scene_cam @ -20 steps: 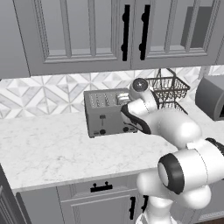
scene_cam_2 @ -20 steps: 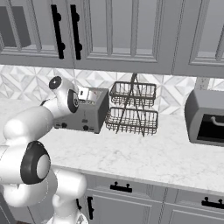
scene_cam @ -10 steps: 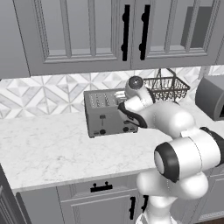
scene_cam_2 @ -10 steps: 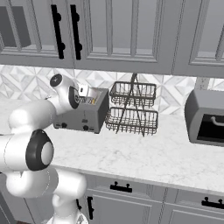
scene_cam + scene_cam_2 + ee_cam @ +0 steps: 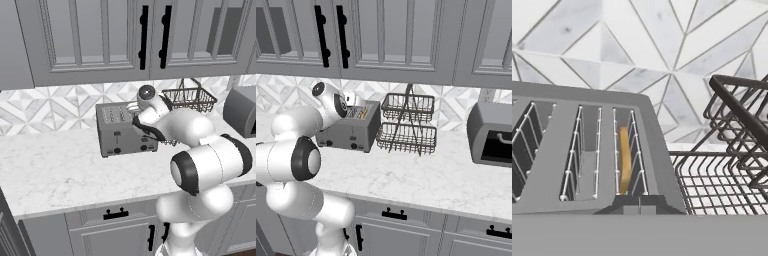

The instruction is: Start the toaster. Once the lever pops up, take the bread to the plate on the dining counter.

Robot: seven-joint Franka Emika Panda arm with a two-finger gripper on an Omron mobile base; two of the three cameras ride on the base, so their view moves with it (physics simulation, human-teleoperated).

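Observation:
The toaster [image 5: 124,131] stands on the marble counter against the tiled wall, with black knobs low on its front. It also appears in the right base view as the toaster [image 5: 352,132]. From above, the toaster [image 5: 557,100] shows its wire-lined slots, and the bread [image 5: 625,159] stands deep in the rightmost slot as a tan-golden edge. My gripper [image 5: 141,130] is shut at the upper right of the toaster's front; its dark tips [image 5: 639,204] meet just below the slot's near rim. What they touch is hidden. The plate and the dining counter are out of view.
A two-tier black wire basket rack [image 5: 407,125] stands right beside the toaster, close to my hand [image 5: 732,150]. A bigger grey box appliance [image 5: 491,134] sits at the far right. Grey wall cabinets [image 5: 145,35] hang overhead. Bare counter [image 5: 55,170] lies in front.
The hand has edged a little up and forward, at the toaster's upper right, and the elbow has swung forward. The toaster and rack have not moved.

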